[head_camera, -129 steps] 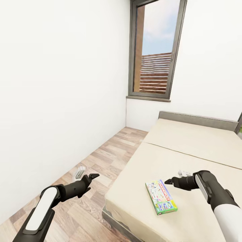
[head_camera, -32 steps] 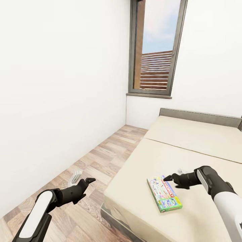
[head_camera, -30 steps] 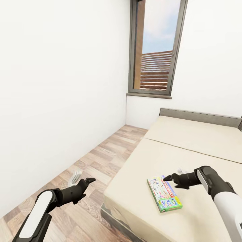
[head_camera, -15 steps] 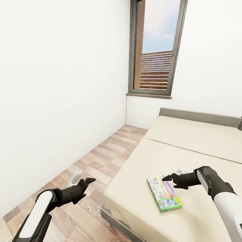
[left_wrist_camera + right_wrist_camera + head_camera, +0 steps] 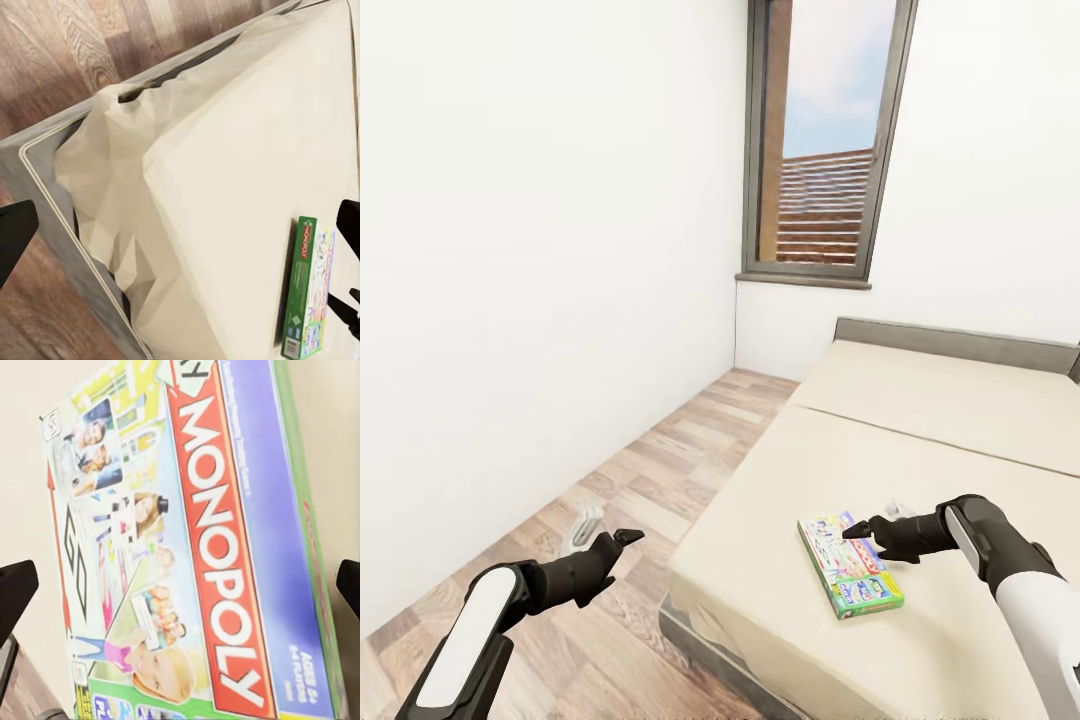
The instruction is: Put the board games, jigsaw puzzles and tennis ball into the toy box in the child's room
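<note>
Monopoly board game [image 5: 849, 564] is seen lying flat on the bed [image 5: 920, 470] near its foot corner, the right hand [image 5: 857, 529] spread wide just above it, so the thin box could be pushed along rather than gripped.

Glossy printed cardboard board game [image 5: 850, 566] lies on matt cloth bed [image 5: 950, 420]; wood-plank floor [image 5: 660, 470].

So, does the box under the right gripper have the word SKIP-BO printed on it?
No, the right wrist view shows MONOPOLY in large white letters on a red band across the board game.
</note>
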Controlling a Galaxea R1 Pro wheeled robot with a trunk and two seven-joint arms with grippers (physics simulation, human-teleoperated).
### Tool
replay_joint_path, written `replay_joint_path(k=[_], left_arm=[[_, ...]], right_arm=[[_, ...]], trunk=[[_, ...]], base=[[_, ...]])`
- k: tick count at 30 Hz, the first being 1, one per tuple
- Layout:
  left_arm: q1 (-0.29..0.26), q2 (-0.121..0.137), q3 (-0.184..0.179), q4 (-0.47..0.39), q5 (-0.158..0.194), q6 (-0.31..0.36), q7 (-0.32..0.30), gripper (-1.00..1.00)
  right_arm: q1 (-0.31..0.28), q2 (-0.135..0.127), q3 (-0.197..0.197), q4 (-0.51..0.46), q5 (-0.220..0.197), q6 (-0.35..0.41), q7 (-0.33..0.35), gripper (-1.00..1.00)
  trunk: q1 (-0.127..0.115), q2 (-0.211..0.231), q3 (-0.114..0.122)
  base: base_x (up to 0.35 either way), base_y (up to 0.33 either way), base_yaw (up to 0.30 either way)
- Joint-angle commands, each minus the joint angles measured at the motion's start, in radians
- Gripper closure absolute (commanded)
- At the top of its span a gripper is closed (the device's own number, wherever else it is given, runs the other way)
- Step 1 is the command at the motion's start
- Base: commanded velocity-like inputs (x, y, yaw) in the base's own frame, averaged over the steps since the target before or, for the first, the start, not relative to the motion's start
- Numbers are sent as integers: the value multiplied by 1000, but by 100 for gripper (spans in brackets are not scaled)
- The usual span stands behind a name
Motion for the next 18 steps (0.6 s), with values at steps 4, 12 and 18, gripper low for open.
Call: replay_joint_path(k=[4, 12, 18], left_arm=[[-1, 0, 0, -1, 10, 2, 11, -100], [-1, 1, 0, -1, 7, 2, 9, -100], [-1, 2, 1, -1, 6, 2, 7, -100]], right_arm=[[-1, 0, -3, -1, 1, 7, 2, -100], [-1, -1, -3, -1, 1, 7, 2, -100], [-1, -2, -3, -2, 1, 4, 3, -100]], trunk=[[15, -29, -14], [34, -64, -29], [34, -64, -29]], base=[[0, 0, 0], [0, 0, 1], [0, 0, 76]])
